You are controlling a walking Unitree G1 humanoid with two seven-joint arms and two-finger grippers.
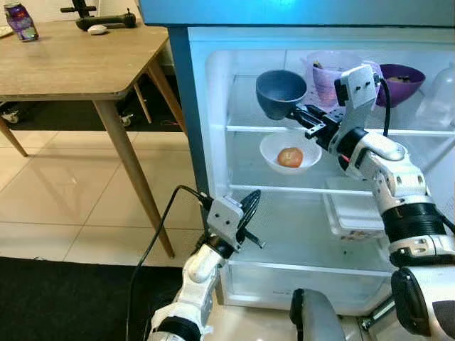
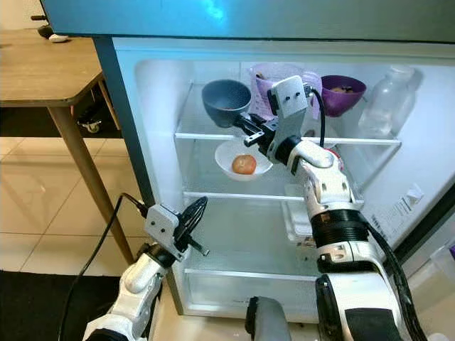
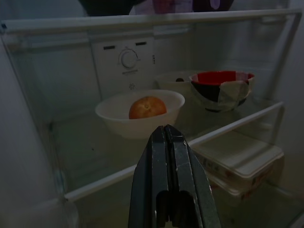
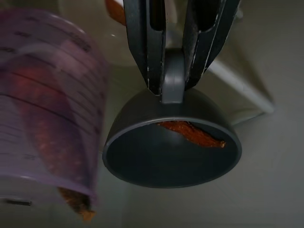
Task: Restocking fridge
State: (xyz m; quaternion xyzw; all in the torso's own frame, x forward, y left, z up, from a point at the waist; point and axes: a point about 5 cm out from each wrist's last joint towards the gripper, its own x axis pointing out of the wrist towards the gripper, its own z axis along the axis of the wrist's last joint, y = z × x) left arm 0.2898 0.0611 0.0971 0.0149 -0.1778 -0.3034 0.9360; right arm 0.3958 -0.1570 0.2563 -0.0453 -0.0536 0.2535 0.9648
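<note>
The right gripper (image 1: 307, 117) pinches the grey bowl (image 1: 281, 92) by its handle, holding it tilted above the top shelf's (image 1: 249, 128) near left edge; handle points right toward the wrist. Left gripper (image 1: 250, 213) is closed, empty, idle below

Both eye views look down from the head into the open fridge (image 1: 213, 142), sharing its shelves. The left wrist view, rather dim, faces the middle shelf (image 3: 142, 171); the right wrist view sits close above the grey cup (image 4: 171, 142).
</note>
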